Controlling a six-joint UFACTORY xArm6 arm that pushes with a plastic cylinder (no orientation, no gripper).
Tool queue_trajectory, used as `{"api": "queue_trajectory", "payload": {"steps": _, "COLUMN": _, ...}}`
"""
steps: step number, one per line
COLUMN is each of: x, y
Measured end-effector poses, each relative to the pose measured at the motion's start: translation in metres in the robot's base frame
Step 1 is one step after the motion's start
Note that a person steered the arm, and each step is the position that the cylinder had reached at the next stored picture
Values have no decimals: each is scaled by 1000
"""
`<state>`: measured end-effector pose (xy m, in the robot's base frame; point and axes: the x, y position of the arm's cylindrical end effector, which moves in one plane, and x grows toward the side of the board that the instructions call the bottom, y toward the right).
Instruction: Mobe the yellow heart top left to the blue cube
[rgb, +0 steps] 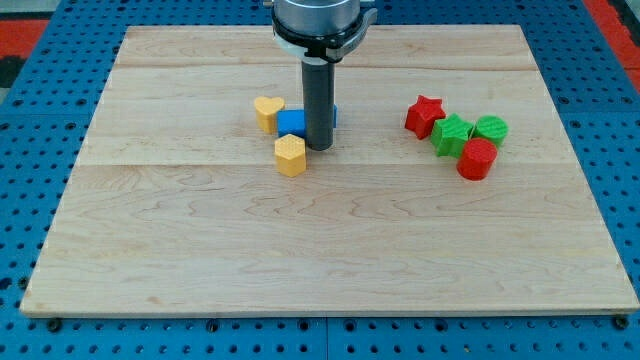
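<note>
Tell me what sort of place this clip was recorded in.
Probably a lab tabletop rig for pushing tests: a pale wooden board lies on blue perforated matting, with small coloured blocks like the yellow heart and blue cube. My tip rests beside that cube.

pale wooden board (330, 250) on blue perforated surface (30, 150); red patches at top corners.

blue cube (291, 123) half behind rod (320, 100)
</note>
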<state>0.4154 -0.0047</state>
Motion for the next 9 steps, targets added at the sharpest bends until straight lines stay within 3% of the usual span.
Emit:
{"api": "queue_trajectory", "payload": {"steps": 2, "x": 14, "y": 0}}
{"api": "queue_trajectory", "payload": {"steps": 4, "x": 68, "y": -15}}
{"api": "queue_trajectory", "payload": {"steps": 6, "x": 37, "y": -93}}
{"api": "queue_trajectory", "payload": {"steps": 9, "x": -41, "y": -88}}
